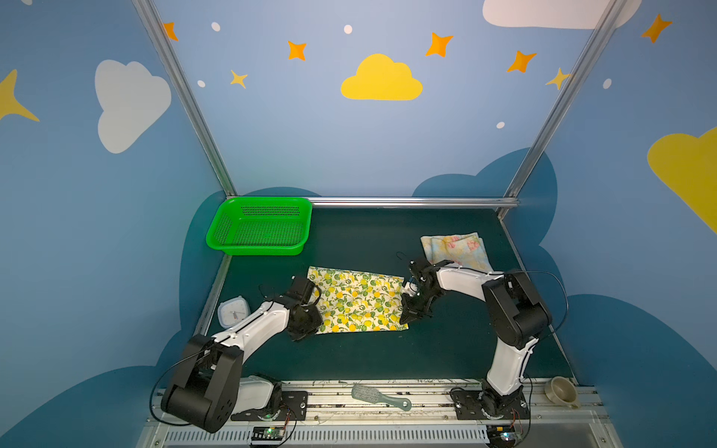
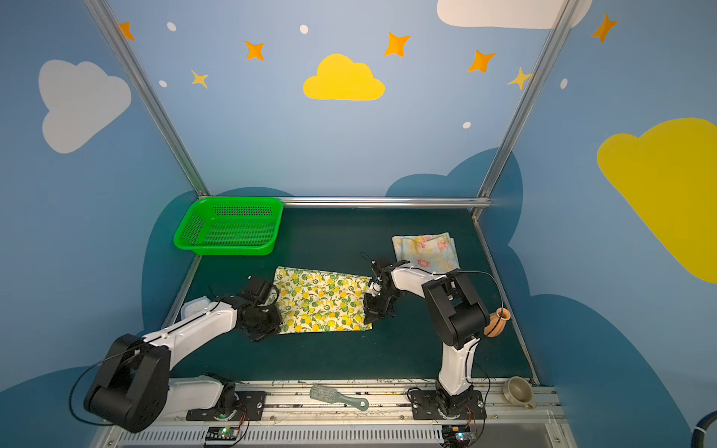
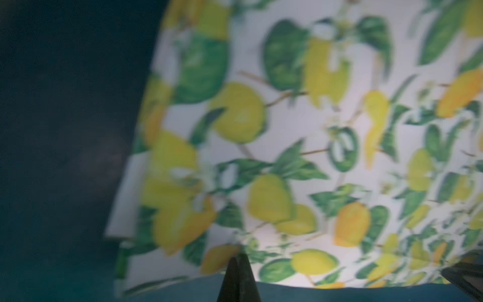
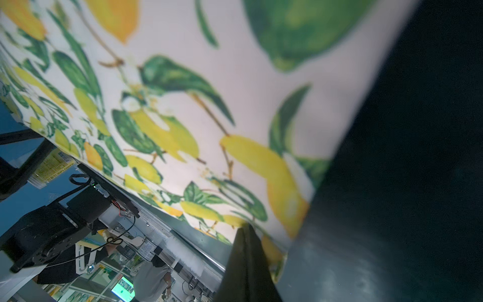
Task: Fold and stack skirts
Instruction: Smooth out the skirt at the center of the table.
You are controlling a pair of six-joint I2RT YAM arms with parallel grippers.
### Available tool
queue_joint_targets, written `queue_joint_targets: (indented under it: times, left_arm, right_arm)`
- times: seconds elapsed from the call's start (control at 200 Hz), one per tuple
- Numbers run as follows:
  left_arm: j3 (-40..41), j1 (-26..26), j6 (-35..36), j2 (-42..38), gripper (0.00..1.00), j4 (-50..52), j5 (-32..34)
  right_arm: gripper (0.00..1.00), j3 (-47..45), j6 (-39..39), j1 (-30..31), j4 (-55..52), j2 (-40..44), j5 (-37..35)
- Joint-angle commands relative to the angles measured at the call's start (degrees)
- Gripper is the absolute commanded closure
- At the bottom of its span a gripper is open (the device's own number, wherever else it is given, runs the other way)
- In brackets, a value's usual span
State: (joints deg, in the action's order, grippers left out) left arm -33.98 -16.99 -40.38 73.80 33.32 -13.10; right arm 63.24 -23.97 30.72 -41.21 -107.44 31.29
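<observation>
The cream lemon-print skirt (image 1: 359,300) (image 2: 324,300) lies spread flat in the middle of the dark green table. My left gripper (image 1: 316,327) (image 2: 277,327) is at its near left corner, and the left wrist view shows it (image 3: 239,257) shut, with the tips over the edge of the lemon skirt (image 3: 287,130). At the near right corner my right gripper (image 1: 403,320) (image 2: 366,320) is shut too. In the right wrist view it (image 4: 245,230) pinches the lemon skirt (image 4: 209,104) at the corner. The pastel flowered skirt (image 1: 456,248) (image 2: 426,250) lies folded at the back right, partly behind my right arm.
A green mesh basket (image 1: 260,229) stands at the back left corner. A white clock (image 1: 232,312) lies beside my left arm. A brush (image 1: 380,397) and a cup (image 1: 560,391) rest on the front rail. A small clay pot (image 2: 496,322) stands behind my right elbow.
</observation>
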Motion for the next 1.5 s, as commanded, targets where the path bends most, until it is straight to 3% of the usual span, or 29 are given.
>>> queue_joint_targets:
  times: [0.0,0.2,0.531,1.011,1.101,1.226,1.281,1.327,1.497]
  left_arm:
    - [0.13,0.97,-2.04,-2.17,0.96,2.75,2.49]
    - [-0.54,2.05,-1.97,0.38,0.96,3.24,2.79]
    - [-2.87,3.47,-4.79,-8.80,0.95,4.99,0.10]
    - [-0.91,7.85,-1.92,0.35,0.96,2.58,0.58]
    - [-2.81,7.92,-0.06,-0.67,0.96,3.73,0.55]
    - [-7.92,7.14,2.54,-2.94,0.96,5.60,-0.22]
    - [-10.16,6.23,3.19,-3.55,0.96,5.63,-1.13]
    - [-12.21,5.07,3.20,-3.62,0.96,5.53,-1.10]
    - [-19.61,0.23,2.86,1.91,0.95,3.16,-2.64]
  right_arm:
    - [1.00,-0.36,0.85,-0.22,-0.44,-0.93,-0.79]
    - [1.00,1.62,1.43,-0.22,-3.21,-0.23,-0.72]
    - [1.00,9.37,2.08,-0.89,-10.71,5.93,0.42]
    - [1.00,22.97,2.37,-10.43,-7.73,-7.35,3.60]
    - [1.00,24.05,3.11,-11.01,-7.83,-9.22,1.22]
    - [1.00,20.46,3.38,-12.46,-5.76,-7.99,4.39]
    - [0.75,17.78,3.63,-13.16,-4.52,-6.76,6.58]
    - [0.65,15.66,3.41,-13.65,-3.68,-5.67,7.57]
    - [0.59,8.24,3.70,-13.95,0.77,-1.97,11.94]
